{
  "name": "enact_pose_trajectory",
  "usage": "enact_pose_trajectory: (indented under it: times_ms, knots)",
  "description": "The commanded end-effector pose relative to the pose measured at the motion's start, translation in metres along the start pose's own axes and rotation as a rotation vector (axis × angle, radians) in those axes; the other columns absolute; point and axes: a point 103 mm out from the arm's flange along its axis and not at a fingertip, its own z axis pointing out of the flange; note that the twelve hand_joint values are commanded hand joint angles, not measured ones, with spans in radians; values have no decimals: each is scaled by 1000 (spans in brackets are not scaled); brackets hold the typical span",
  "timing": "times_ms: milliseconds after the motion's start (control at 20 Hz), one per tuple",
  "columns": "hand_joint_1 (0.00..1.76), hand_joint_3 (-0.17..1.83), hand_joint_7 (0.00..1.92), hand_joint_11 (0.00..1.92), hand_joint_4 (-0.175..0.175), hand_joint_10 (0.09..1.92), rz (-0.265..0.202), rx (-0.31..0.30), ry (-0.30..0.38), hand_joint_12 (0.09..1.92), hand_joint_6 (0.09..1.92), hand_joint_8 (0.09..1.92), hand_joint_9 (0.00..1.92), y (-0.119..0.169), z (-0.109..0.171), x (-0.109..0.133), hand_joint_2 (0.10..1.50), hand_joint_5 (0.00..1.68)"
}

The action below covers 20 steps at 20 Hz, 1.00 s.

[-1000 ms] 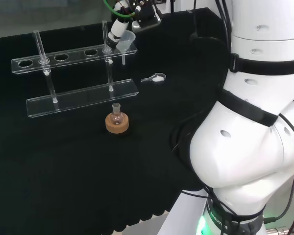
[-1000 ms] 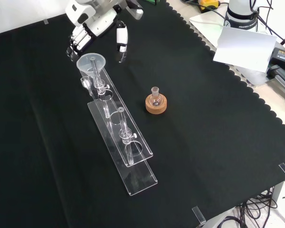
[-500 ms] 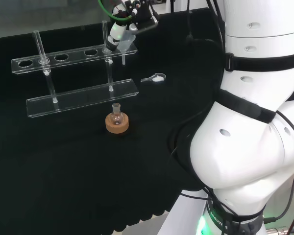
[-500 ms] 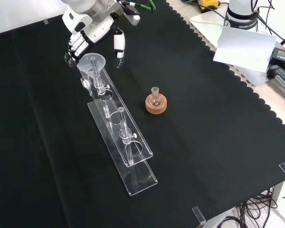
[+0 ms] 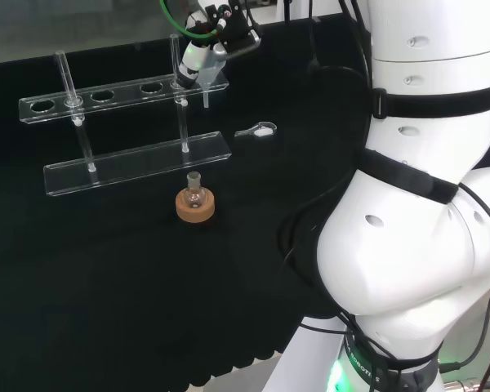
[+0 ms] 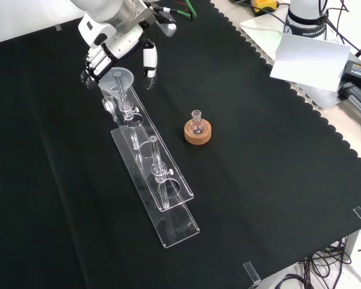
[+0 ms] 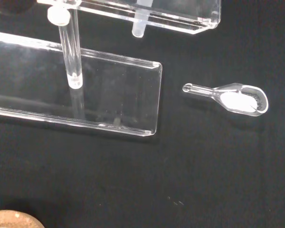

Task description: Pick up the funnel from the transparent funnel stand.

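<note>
The clear funnel [image 6: 116, 80] sits in the end hole of the transparent stand [image 6: 158, 180], at the stand's far end in the front view. Its stem [image 7: 139, 26] hangs below the upper shelf in the wrist view. My hand [image 6: 111, 38] hovers over it from behind, with the fingers [image 6: 92, 65] just left of the rim and the thumb [image 6: 149, 61] apart on the right. The funnel lies between them and nothing is clasped. In the head view the hand [image 5: 198, 54] covers only the upper left of the funnel [image 5: 211, 77] at the right end of the stand [image 5: 106, 95].
A small round flask on a cork ring [image 6: 197, 132] stands right of the stand in the front view. A clear scoop with white powder [image 7: 239, 99] lies on the cloth beyond the stand's end [image 5: 258, 129]. The arm's white links fill the head view's right.
The hand has come down and slightly left in the front view, so its fingers and thumb now straddle the funnel's rim. The funnel and stand have not moved.
</note>
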Motion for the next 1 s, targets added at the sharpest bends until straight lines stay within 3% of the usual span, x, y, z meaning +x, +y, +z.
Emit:
enact_pose_trajectory:
  times_ms: [50,1000]
  knots:
    - [634,186,1,268,-46,911,5,-9,1,1501,87,183,20,2,2,-1,732,40]
    - [678,252,0,288,-45,846,10,-4,6,1481,87,429,144,18,13,-7,734,114]
